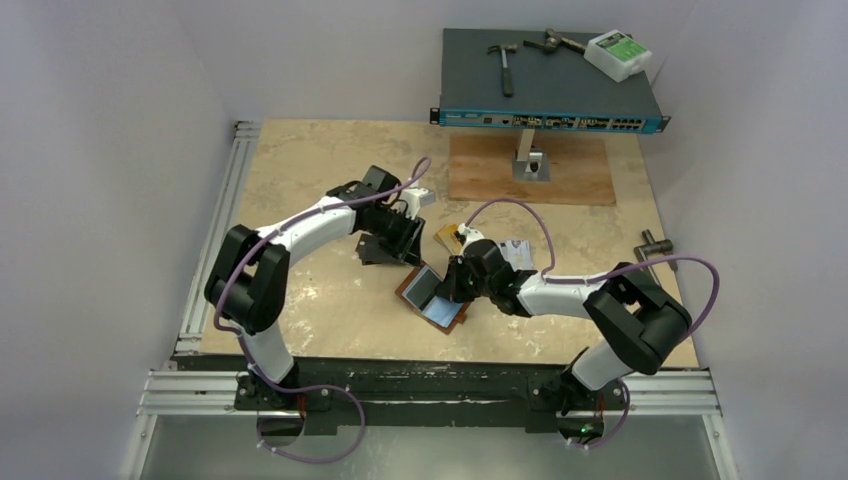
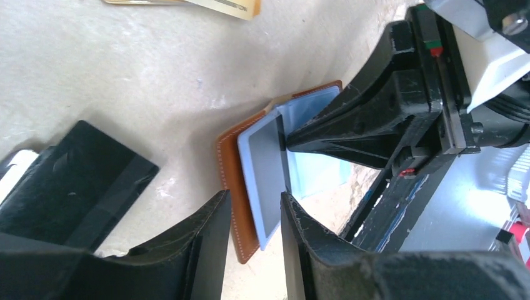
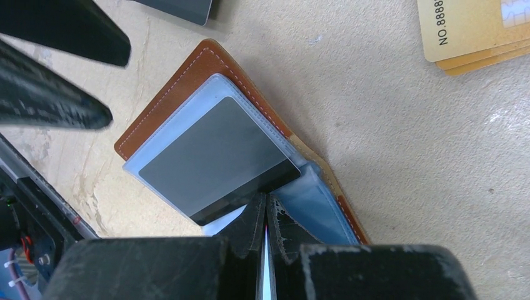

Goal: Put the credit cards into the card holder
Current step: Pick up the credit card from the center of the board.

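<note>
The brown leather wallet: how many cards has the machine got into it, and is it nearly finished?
Nothing looks fully done. In hand: one dark plastic card sits mostly inside a clear sleeve of the open brown leather wallet, its edge pinched by the right claw. The left claw hangs open and empty. Left to do: the stacked gold cards, black cards and white cards lie loose outside it.

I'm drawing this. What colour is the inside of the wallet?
Light blue, inside the brown wallet. The right wrist view shows it best.
</note>
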Controlling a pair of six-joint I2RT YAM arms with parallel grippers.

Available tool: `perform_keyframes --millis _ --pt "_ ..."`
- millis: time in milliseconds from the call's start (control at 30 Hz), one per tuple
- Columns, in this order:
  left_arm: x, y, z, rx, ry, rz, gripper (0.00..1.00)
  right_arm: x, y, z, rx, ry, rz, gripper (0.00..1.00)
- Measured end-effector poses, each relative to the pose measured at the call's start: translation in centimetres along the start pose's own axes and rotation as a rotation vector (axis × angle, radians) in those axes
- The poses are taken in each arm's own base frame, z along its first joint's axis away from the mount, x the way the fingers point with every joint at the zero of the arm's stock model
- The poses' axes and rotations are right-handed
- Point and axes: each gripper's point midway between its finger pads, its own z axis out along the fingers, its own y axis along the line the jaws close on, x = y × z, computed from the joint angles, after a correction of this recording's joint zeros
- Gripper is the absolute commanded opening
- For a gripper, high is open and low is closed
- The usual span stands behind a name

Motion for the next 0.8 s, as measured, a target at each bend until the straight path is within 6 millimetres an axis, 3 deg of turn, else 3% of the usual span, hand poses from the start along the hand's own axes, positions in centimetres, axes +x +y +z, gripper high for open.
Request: perform_keyframes --millis 167,367,800 --pt "1.2 -1.1 0.9 0.019 0.038 0.022 0.35 -0.1 0.0 0.1 -0.002 -0.004 0.000 0.00" --pt "3.5 -0.1 1.7 0.001 0.097 -0.011 0.35 -0.3 0.2 0.3 -0.009 -0.014 0.004 0.00" --pt "4.1 1.1 2.9 -0.019 0.120 -0.024 0.34 -0.6 0.5 0.9 -0.024 -0.033 0.030 0.00"
